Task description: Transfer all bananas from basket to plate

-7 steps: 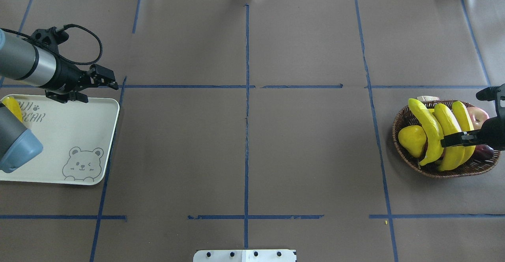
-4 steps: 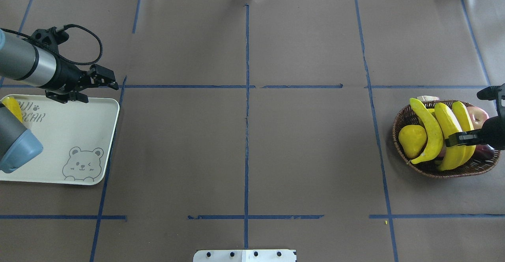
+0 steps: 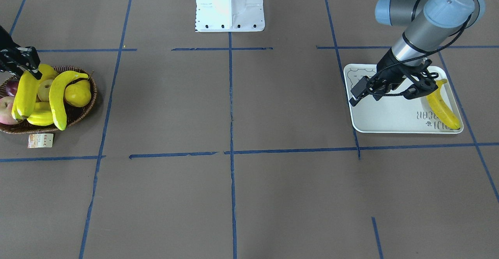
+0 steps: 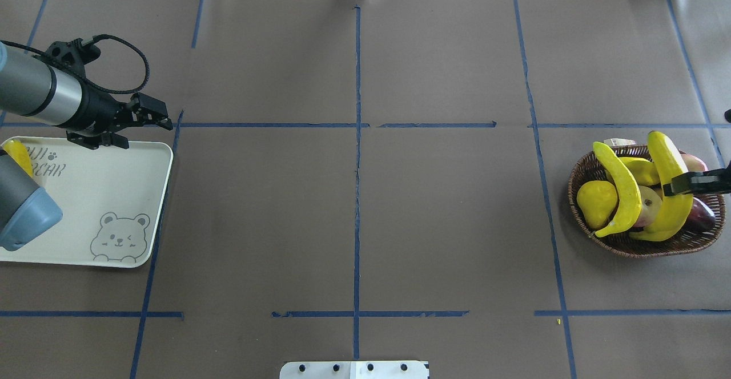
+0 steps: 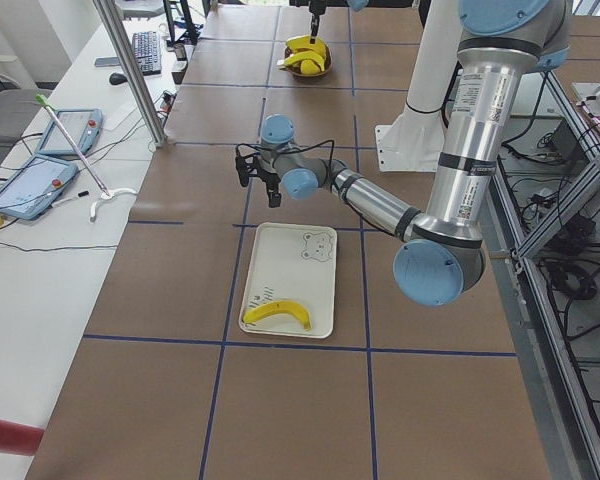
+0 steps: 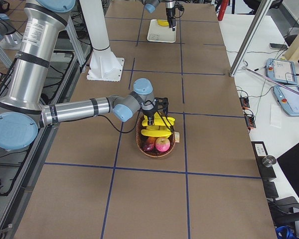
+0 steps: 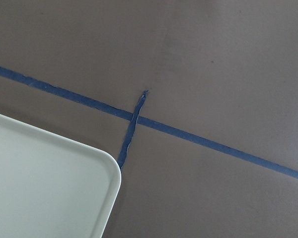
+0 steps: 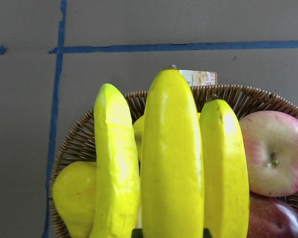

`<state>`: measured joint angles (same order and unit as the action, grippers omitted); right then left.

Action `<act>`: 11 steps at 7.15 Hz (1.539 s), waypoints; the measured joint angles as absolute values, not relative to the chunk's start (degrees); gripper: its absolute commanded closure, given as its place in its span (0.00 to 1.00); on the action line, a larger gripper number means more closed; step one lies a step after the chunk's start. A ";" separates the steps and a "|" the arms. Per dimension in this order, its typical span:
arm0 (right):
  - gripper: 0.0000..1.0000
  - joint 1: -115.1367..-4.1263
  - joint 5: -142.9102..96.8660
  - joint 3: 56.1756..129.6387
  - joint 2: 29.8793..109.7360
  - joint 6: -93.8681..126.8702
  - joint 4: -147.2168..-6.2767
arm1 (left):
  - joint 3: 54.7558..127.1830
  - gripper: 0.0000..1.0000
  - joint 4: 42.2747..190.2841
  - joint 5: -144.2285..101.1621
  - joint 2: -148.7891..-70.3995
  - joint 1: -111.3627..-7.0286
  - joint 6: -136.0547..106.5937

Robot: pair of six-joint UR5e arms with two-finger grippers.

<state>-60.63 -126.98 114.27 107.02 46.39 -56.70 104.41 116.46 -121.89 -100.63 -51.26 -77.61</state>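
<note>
Where the right arm reaches out to the basket (image 4: 573, 196), you can see from the right-side view that its forearm runs low and nearly level from the elbow, and that the wrist bends so the right gripper (image 4: 673, 186) points down onto the fruit. Its fingers are pinched across the middle of the held banana (image 4: 662, 156), which runs lengthwise down the centre of the right wrist view with a dark fingertip on either side of it at the bottom edge. From overhead, that banana's upper end reaches past the basket's far rim and its lower end hangs over the basket. You cannot tell whether it touches the fruit beneath. Beside it the leaning banana (image 4: 619, 190) arches over the yellow pear (image 4: 594, 202), and the low banana (image 3: 39, 116) lies deeper in the basket next to a red apple (image 8: 273, 153). Look to the other end of the table (image 4: 445, 213) and you find the left arm with its upper link upright, its elbow low and its forearm stretched almost level above the plate (image 4: 103, 196). The left gripper (image 4: 163, 117) hovers by the plate's far corner, above the blue tape lines (image 7: 188, 134). Its fingers look spread, with nothing between them. The plate banana (image 3: 442, 105) lies along the plate's lettered end, apart from that gripper.
</note>
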 measured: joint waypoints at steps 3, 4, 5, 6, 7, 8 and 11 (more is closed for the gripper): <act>1.00 -75.15 -145.72 114.53 103.22 42.82 -57.30 | 104.33 0.00 116.47 -121.90 -100.63 -51.04 -77.61; 1.00 -75.05 -147.74 114.30 99.29 43.16 -57.61 | 104.23 0.00 116.51 -121.91 -100.99 -50.71 -77.61; 1.00 -71.79 -147.30 113.64 93.98 44.71 -57.95 | 103.81 0.00 116.55 -121.93 -102.39 -50.02 -77.93; 0.99 -66.53 -144.21 112.73 88.17 48.98 -58.09 | 103.17 0.00 116.73 -121.96 -104.69 -48.94 -79.64; 0.99 -60.43 -138.82 112.20 82.97 55.44 -57.92 | 102.75 0.00 117.27 -122.00 -107.50 -47.84 -82.86; 0.99 -54.48 -132.83 112.09 78.36 62.27 -57.69 | 102.34 0.00 119.15 -122.03 -110.50 -46.90 -87.20; 0.99 -40.90 -117.83 112.29 68.24 76.37 -57.45 | 98.81 0.01 138.27 -115.95 -115.29 -42.08 -104.87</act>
